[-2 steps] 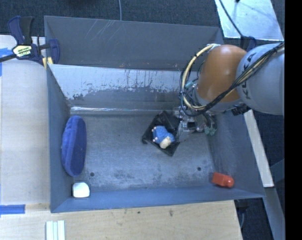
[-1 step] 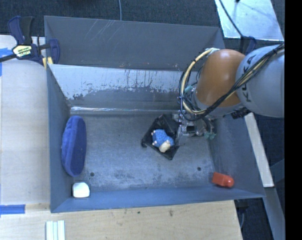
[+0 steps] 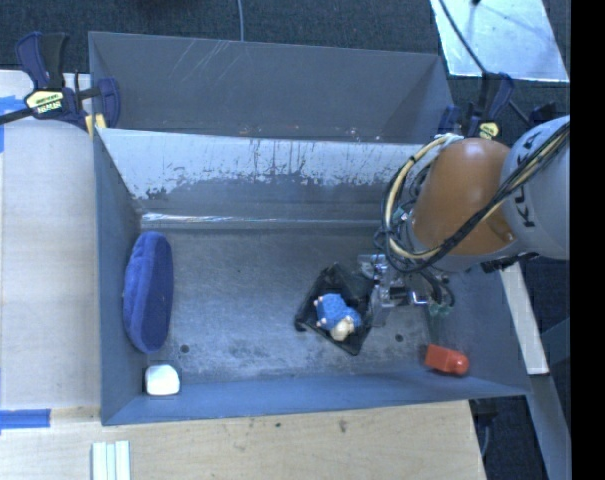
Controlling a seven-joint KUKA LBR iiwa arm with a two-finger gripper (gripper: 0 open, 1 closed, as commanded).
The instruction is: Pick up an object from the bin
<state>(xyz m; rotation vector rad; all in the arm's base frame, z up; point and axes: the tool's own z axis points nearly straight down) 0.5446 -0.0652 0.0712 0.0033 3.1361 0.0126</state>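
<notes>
Grey metal bin (image 3: 117, 268): sloped walls, scuffed floor, few items, all well apart.

Arm comes in at the right side. Its rounded orange-brown wrist cover (image 3: 462, 198) sits over the bin's right wall, with yellow and black cables looped round it.

Gripper (image 3: 380, 294) is low over the floor, right of centre. It is right up against the right edge of a small flat black piece with a blue and yellow lump on top (image 3: 334, 314). Touching or just short of it: can't tell. Gripper spread can't be read either (metal parts and cables clutter that spot), so no claim of a hold.

Items, big to small:
- Long dark blue padded oval (image 3: 148, 290), lying along the left wall, lengthwise front to back.
- The black piece with the blue and yellow lump, on the floor right of centre, towards the front.
- Small red block (image 3: 445, 360), front right corner, near the gripper but clear of it.
- Small white rounded lump (image 3: 162, 380), front left corner, just in front of the blue oval.
</notes>
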